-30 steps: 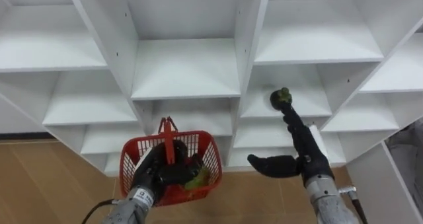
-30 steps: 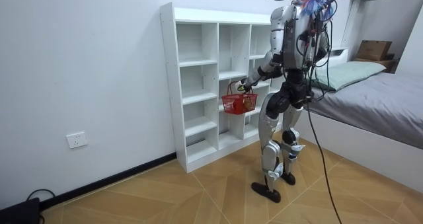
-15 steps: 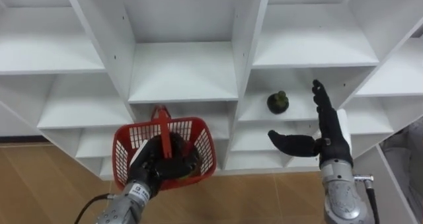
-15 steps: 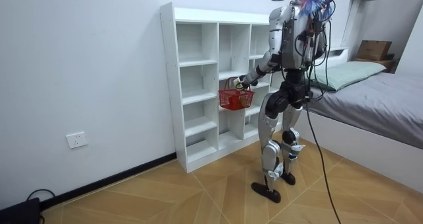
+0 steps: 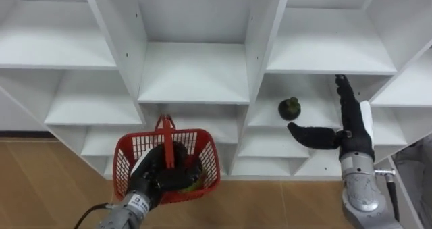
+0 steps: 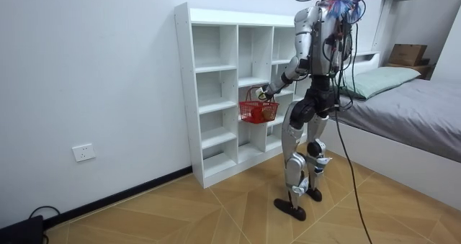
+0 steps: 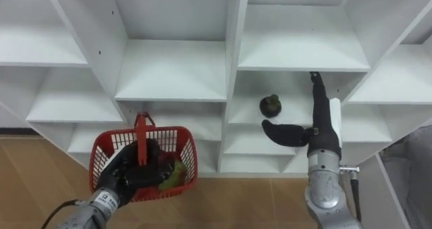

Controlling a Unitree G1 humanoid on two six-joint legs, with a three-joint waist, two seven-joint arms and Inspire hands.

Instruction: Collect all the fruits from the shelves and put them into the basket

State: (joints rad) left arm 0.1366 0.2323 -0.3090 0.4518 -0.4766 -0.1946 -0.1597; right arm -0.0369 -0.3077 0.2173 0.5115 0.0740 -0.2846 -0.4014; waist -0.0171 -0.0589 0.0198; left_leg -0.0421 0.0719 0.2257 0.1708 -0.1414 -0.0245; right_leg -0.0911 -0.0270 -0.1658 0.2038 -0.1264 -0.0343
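Note:
A dark green fruit [image 5: 290,107] sits on a shelf in the right column of the white closet [image 5: 192,87]. My right hand [image 5: 345,131] is open just to the right of it, fingers straight up and thumb reaching under the fruit without touching it. My left hand [image 5: 156,176] is shut on the upright handle of a red mesh basket [image 5: 131,158], held in front of the lower middle shelves. A green-yellow fruit [image 5: 196,182] lies in the basket. In the room view I stand upright close before the closet [image 6: 216,78], with the basket [image 6: 259,113] at hip height.
The closet's other compartments hold nothing. Its white dividers [image 5: 264,46] stand on either side of the fruit's compartment. Wooden floor [image 5: 40,188] lies below the shelves. A bed [image 6: 425,107] stands at the room view's right, behind me.
A second ago my right hand's fingertips were at the fruit; the hand has since drawn off to the right and stays open. The fruit rests on the shelf. The basket shifted slightly.

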